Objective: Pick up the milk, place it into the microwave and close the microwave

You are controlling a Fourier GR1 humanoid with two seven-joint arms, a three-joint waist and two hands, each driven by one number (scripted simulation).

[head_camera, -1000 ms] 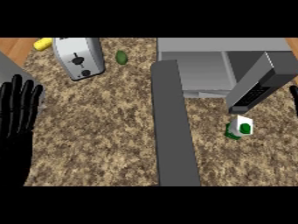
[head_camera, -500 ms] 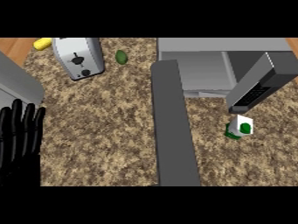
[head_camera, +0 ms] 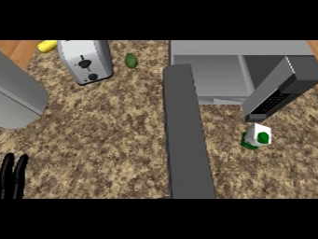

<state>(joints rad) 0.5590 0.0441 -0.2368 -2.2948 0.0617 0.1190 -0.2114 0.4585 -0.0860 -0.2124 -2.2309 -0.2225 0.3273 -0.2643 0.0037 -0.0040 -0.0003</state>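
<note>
- My left hand (head_camera: 4, 177) shows only as straight, upright fingers at the lower left corner of the head view, spread a little and holding nothing; my right hand is out of view.
- At about two o'clock from that hand, well apart, a long grey bar (head_camera: 187, 135) runs up the counter (head_camera: 99, 135).
- Past the bar, at three o'clock, the milk (head_camera: 258, 137) stands on the counter, a white carton with green marks, just below the microwave's control panel.
- The microwave (head_camera: 223, 70) sits at two o'clock, its cavity open.
- At one o'clock stands a toaster (head_camera: 86, 60), with a green item (head_camera: 131, 60) at its right and a yellow item (head_camera: 47, 45) at its left.
</note>
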